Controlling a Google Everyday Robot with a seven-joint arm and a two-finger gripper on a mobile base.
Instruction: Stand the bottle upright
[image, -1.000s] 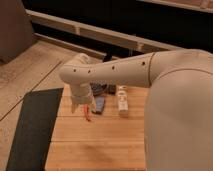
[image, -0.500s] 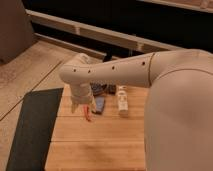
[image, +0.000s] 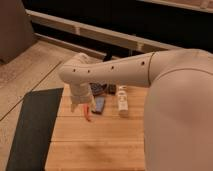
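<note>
Bottle (image: 122, 101) lies on the table (image: 100, 145); end effector (image: 86, 111) (grip unreadable) hangs nearby.

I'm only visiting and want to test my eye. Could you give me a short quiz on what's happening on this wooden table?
1. True or false: the bottle stands upright on the table.
2. Which lies nearer the pincer: A) the blue-grey block, or B) the bottle?
3. Fill in: in the picture, the pincer hangs over the table to the ____ of the block.

Key: 1 false, it lies on its side. 2 A. 3 left.
</note>
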